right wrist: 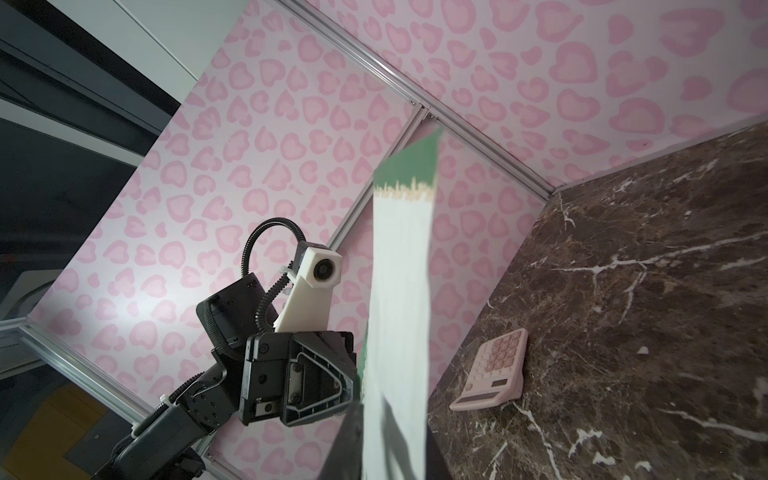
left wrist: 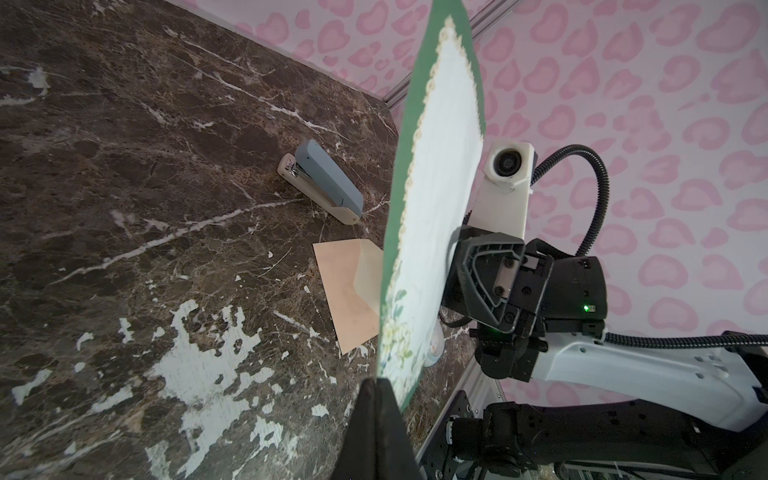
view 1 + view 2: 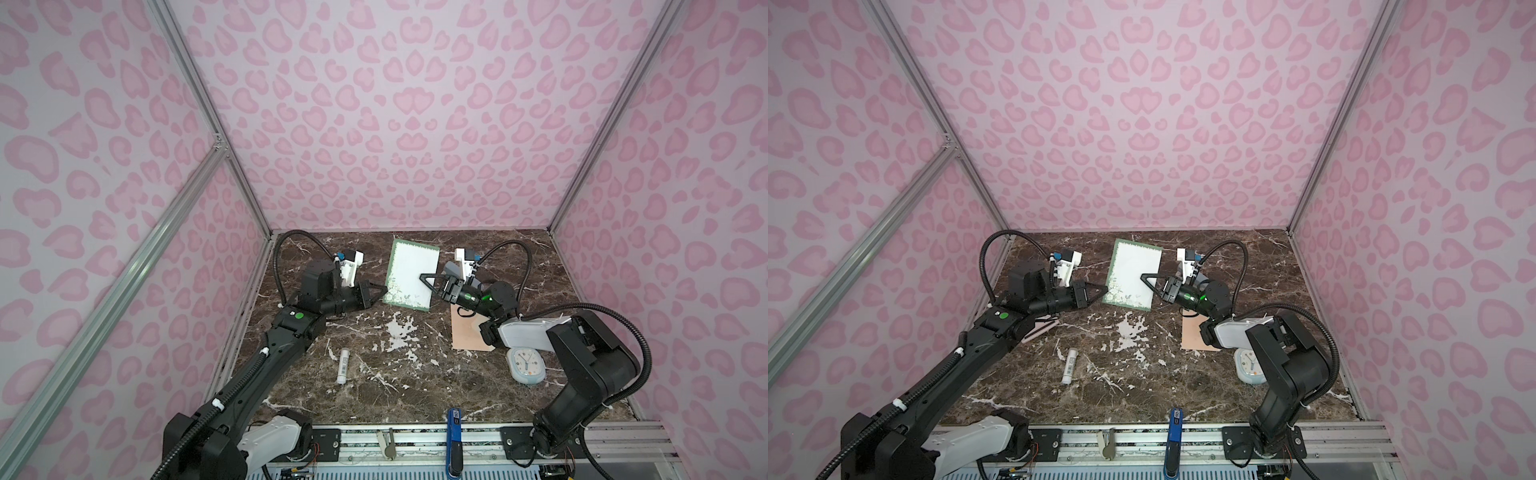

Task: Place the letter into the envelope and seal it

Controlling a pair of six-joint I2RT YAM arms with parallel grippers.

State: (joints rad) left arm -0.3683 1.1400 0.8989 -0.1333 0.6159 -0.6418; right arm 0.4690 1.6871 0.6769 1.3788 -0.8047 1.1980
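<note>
Now left hand (image 3: 385, 289) pinches the letter (image 3: 409, 270) shut; right hand (image 3: 423, 278) straddles it, closure unclear.

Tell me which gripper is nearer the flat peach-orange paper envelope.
Right: right gripper meets the white green-bordered card's edge beside the envelope's far end; left gripper pinches the opposite edge.

Table (image 3: 415, 386) centre bare; stapler (image 2: 320, 187), clock (image 3: 525, 365) near envelope (image 3: 467, 332).
</note>
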